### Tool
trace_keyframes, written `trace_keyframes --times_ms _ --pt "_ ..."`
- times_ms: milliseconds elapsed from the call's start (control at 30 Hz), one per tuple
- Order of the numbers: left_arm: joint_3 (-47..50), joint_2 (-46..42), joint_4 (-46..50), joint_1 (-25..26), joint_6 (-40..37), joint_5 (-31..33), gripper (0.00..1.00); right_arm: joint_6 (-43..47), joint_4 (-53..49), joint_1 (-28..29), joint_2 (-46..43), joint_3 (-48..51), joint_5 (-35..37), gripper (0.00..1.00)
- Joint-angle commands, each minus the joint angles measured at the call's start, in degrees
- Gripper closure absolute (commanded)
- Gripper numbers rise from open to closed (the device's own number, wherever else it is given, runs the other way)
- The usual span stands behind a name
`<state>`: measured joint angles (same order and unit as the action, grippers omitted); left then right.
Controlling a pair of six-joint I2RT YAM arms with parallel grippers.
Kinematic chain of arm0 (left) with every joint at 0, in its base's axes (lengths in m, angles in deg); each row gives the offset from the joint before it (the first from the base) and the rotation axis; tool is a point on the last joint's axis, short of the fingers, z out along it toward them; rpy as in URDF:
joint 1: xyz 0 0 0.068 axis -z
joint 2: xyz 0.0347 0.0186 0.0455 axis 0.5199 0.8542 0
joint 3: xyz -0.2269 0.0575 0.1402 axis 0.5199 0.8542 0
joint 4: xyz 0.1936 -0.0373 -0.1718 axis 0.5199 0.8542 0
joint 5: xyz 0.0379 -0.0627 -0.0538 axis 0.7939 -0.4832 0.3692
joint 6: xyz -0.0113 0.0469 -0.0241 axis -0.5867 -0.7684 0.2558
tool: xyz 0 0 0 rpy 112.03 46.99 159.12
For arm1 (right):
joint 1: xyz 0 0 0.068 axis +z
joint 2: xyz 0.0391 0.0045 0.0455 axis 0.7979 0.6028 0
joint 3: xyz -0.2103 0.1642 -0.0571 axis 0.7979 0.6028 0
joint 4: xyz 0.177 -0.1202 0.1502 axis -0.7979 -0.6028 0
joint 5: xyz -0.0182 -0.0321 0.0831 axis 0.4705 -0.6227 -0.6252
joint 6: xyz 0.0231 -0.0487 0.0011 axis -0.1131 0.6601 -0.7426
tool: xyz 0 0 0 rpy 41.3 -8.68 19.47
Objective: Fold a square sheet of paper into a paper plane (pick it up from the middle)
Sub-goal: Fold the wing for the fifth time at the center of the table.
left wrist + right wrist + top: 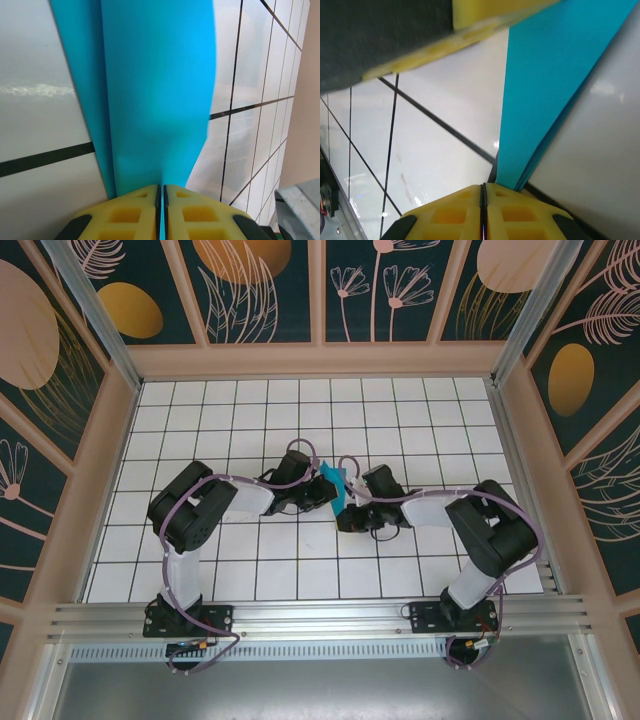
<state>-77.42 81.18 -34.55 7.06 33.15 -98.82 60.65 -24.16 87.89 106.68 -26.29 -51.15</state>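
The square sheet of paper (333, 483), teal-blue and folded into a narrow layered strip, stands up off the table between the two arms at mid-table. My left gripper (322, 492) is shut on it. In the left wrist view the paper (160, 90) rises from the seam of the yellow pads of the left gripper (161, 188), with a thin teal line between them. My right gripper (483, 186) has its pads pressed together with nothing in the seam. The paper (545, 90) passes just right of that seam, against the right pad's tip. The left gripper's pad (495, 15) shows at the top.
The white gridded tabletop (300, 410) is fenced by wooden side rails (105, 470) and patterned walls. Both arms bend inward from their bases (185, 618) on the near rail, their wrists almost touching at the centre.
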Motion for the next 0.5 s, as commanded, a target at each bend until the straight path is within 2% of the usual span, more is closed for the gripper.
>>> trace_keyframes --times_ms 0,200,467 --pt "2.07 2.24 5.97 -0.16 -0.26 5.86 0.86 0.61 -9.88 0.86 -2.16 0.48 1.49 0.89" --pt "1.85 1.45 5.84 -0.16 -0.43 5.11 0.86 -2.19 -7.53 0.37 -6.40 -3.39 7.06 0.88" --pt "0.97 1.52 6.02 -0.20 -0.82 4.58 0.86 -3.78 -4.62 0.45 -0.54 -6.22 7.21 0.87"
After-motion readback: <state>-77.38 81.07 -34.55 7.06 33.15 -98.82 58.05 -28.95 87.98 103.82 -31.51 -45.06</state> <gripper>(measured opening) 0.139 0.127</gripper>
